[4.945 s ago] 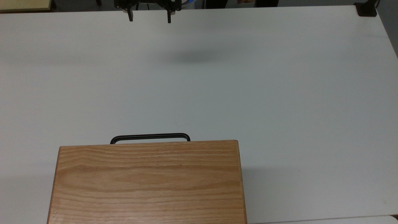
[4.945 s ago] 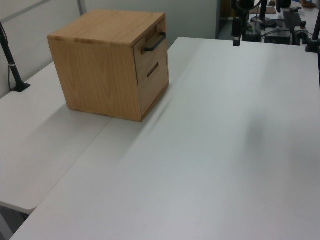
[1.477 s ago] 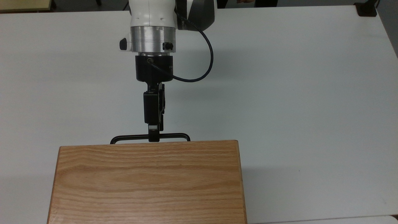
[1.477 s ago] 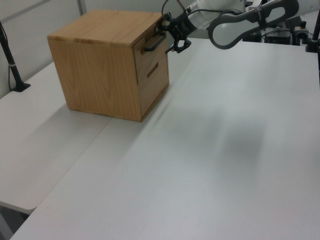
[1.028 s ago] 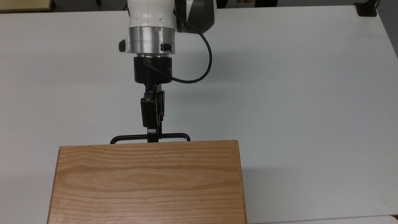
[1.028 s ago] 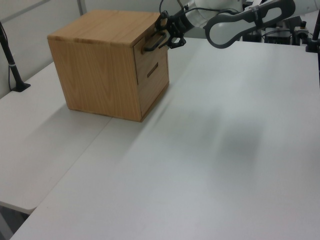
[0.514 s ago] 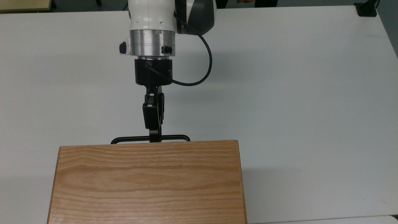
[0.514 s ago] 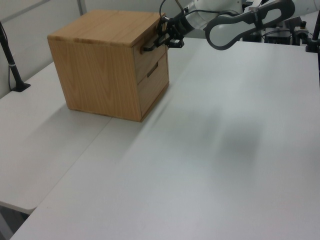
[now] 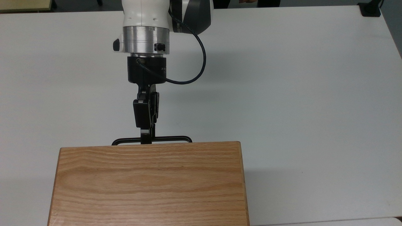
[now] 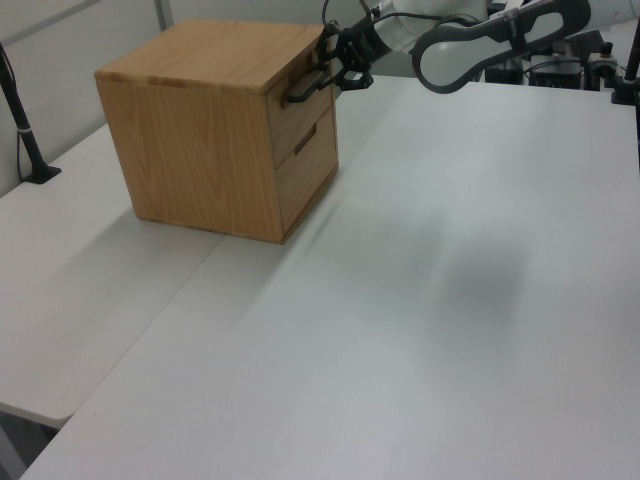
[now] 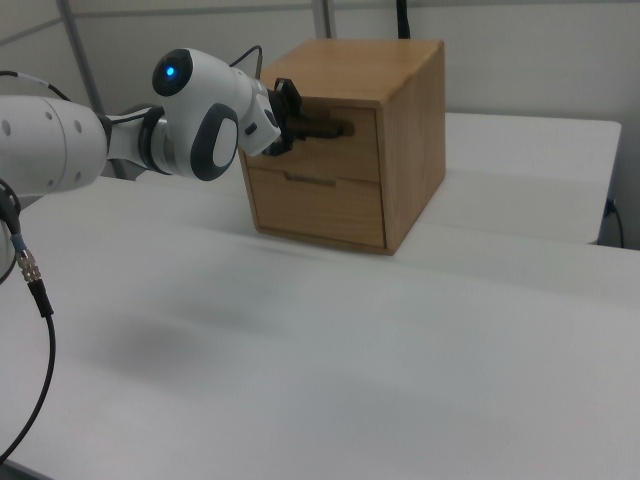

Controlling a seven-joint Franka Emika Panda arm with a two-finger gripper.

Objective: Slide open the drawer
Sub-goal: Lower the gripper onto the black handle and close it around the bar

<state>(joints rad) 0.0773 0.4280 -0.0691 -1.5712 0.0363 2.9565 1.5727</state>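
The drawer [image 11: 335, 130] is the upper one of two in an oak cabinet [image 9: 150, 185], and its front sits flush with the cabinet. Its thin black bar handle [image 9: 171, 138] sticks out past the cabinet's edge in the top view. My gripper [image 9: 145, 138] reaches in slanting downward from the arm [image 9: 146, 34] and is part open around the handle, a little to the top view's left of the bar's middle. The left view has the gripper [image 10: 331, 74] at the handle [image 10: 303, 90], and the right view has the gripper [image 11: 297, 125] in front of the drawer front.
The cabinet stands on a wide white table [image 9: 298, 94]. A lower drawer [image 11: 318, 205] sits under the upper one. A black post [image 10: 24, 135] stands at the left view's left, and a black mount [image 9: 370, 9] sits at the top view's far right corner.
The arm came from the table's far edge to the handle and its fingers closed partway around the bar. In the last half second it shifted slightly to the top view's left. The drawer has not slid.
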